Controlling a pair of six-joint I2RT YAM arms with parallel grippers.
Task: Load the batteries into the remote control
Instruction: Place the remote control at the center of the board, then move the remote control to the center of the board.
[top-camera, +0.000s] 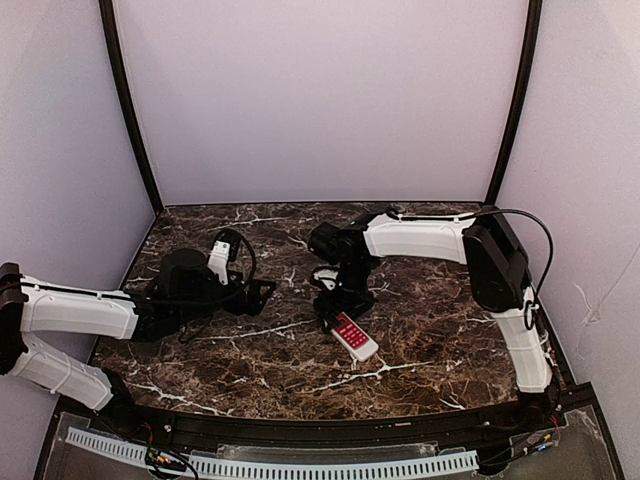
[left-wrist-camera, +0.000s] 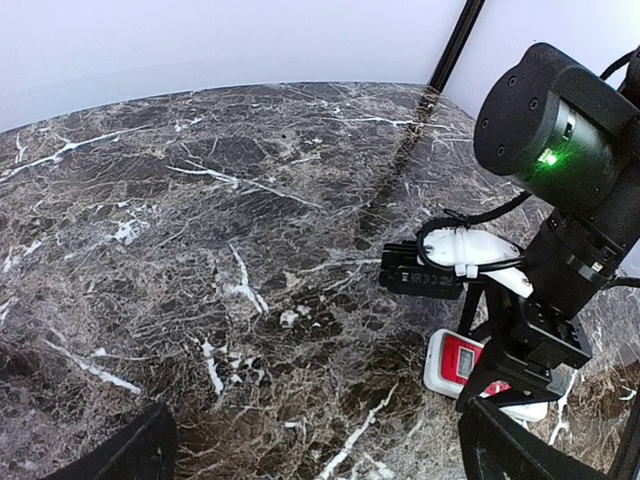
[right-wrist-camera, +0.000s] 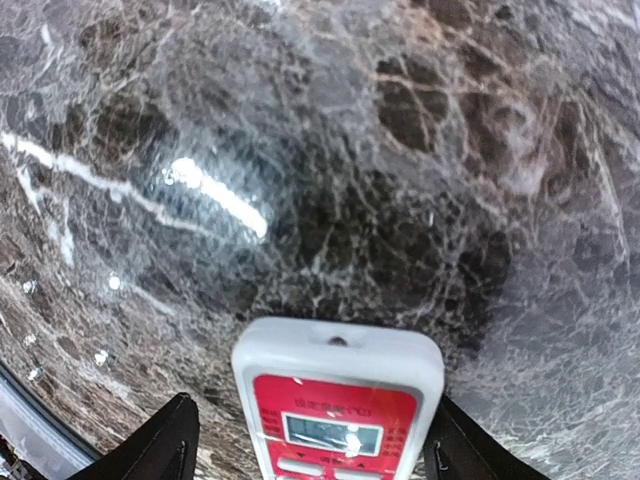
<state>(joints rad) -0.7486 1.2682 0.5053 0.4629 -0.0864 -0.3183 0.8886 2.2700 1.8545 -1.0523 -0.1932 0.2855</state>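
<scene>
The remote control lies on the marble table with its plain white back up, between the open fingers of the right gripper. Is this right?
Not quite. The remote control lies with its red front face up, and the right wrist view shows its display and buttons. The rest holds: it lies on the marble table, between the open fingers of the right gripper.

A dark brown marble-patterned tabletop with white veins (top-camera: 430, 340) sits inside a booth of plain pale lilac-white walls (top-camera: 320, 100). Thin black curved posts (top-camera: 130, 110) rise at both rear corners. A white perforated strip (top-camera: 300, 467) lines the near edge. Soft light leaves a bright glare streak (right-wrist-camera: 215, 195) on the glossy surface.
</scene>
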